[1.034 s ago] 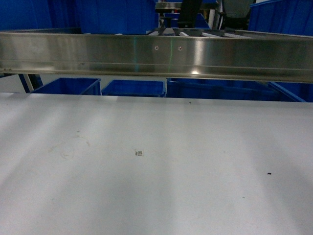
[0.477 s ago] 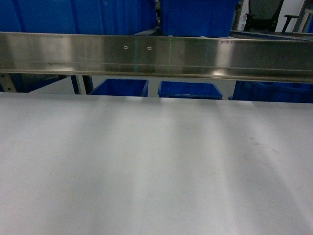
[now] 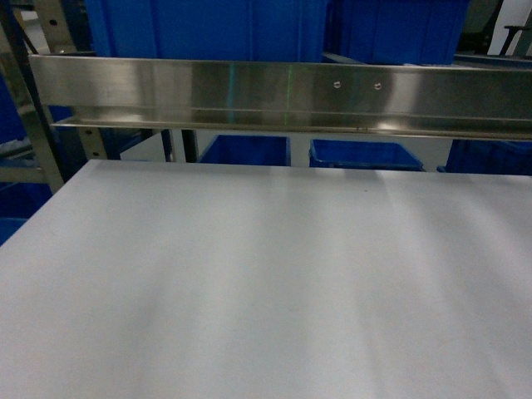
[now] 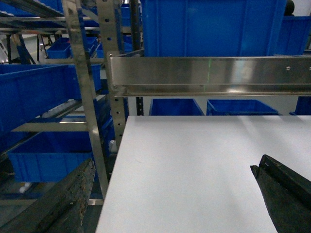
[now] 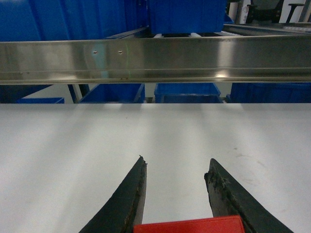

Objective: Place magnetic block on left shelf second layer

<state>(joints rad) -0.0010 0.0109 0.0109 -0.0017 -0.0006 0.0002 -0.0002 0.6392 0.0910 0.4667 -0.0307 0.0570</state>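
Risk first, as I read it from my seat: the small flat red magnetic block [image 5: 190,225] sits low between the two dark fingers of the right pincer [image 5: 176,167], seen only at the bottom edge of the right wrist view, and I judge the pincer is pinching it near the base of the fingers while the tips stand apart above it. With so little of the block showing I cannot judge how firm that hold is, so a sharp swing toward the rack could let it slide out onto the white table [image 3: 266,291]. The left pincer [image 4: 170,194] is spread wide with nothing between its fingers. The stainless-steel left shelf with perforated uprights [image 4: 87,97] stands just beside the table's left edge, its tiers holding big blue plastic crates [image 4: 39,92], and the brushed steel rail [image 3: 283,96] runs across the far side of the table. The right arm must reach across toward that rack, so I would worry about clipping an upright or the rail, or about the magnet snapping onto steel short of the second tier.
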